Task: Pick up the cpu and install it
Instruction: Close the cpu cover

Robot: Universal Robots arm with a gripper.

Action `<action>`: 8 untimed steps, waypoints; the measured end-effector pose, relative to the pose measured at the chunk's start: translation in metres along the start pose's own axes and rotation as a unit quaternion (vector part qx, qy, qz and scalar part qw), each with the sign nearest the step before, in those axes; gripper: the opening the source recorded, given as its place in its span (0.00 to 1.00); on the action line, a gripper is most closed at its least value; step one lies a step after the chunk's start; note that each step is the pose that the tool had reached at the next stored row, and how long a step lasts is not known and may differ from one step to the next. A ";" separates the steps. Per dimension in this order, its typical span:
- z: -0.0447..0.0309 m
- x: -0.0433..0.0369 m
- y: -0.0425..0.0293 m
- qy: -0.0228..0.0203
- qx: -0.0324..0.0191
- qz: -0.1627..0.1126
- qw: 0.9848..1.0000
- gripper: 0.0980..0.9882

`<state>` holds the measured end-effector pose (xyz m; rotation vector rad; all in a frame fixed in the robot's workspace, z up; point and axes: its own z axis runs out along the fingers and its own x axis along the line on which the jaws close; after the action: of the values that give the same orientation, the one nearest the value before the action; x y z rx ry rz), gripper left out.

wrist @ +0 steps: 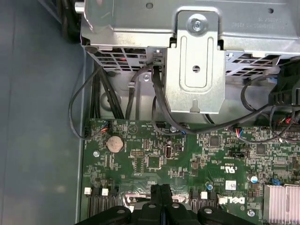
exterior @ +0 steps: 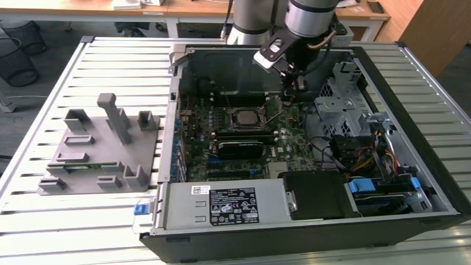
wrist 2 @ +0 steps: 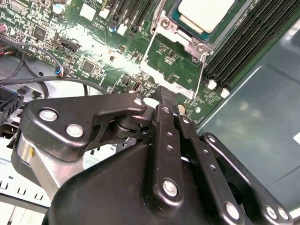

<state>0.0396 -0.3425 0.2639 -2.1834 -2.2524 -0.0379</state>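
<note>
Clock positions are read in the exterior view.

- Slatted metal table point(exterior: 74, 232) runs under everything.
- Open black PC case point(exterior: 294, 243) lies on the table, centre to 3 o'clock, inside facing up.
- Arm point(exterior: 312, 16) comes in from 12 o'clock and reaches down into the case.
- Green motherboard point(exterior: 195, 138) covers the case floor and also shows in both wrist views point(wrist 2: 93, 47) point(wrist: 154, 159).
- Grey power supply point(exterior: 220, 207) sits at 6 o'clock of the board, against the case wall.
- Grey fixture block point(exterior: 103, 149) is on the table at 9 o'clock, outside the case and well apart from the arm.
- Metal drive cage point(exterior: 346, 94) is at 3 o'clock of the board. Black cables point(wrist: 140, 93) run from under it onto the board.
- Gripper point(exterior: 288, 99) hangs over the board near the cage. Fingers point(wrist: 158, 194) are pressed flat together with nothing between them; the second wrist view point(wrist 2: 164, 93) shows the same closed pair. Cannot tell whether the tips touch the board.
- Black socket point(exterior: 246, 107) is mid-board.
- The cpu point(exterior: 246, 117) already sits in the socket, silver top up point(wrist 2: 206, 11). It is near the gripper tips, at about 8 o'clock from them, not touching.
- Metal frame point(wrist 2: 164, 80) stands just beside the cpu, between it and the fingers.
- Coin cell point(wrist: 115, 143) is near the board edge, close to the cables.
</note>
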 end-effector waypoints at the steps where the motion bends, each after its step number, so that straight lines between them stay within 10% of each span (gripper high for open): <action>1: 0.0005 0.0001 0.0010 -0.001 0.000 0.000 1.000 0.01; 8: 0.0038 0.0010 0.0068 -0.005 0.002 0.000 1.000 0.01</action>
<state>0.0464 -0.3412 0.2602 -2.1867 -2.2559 -0.0216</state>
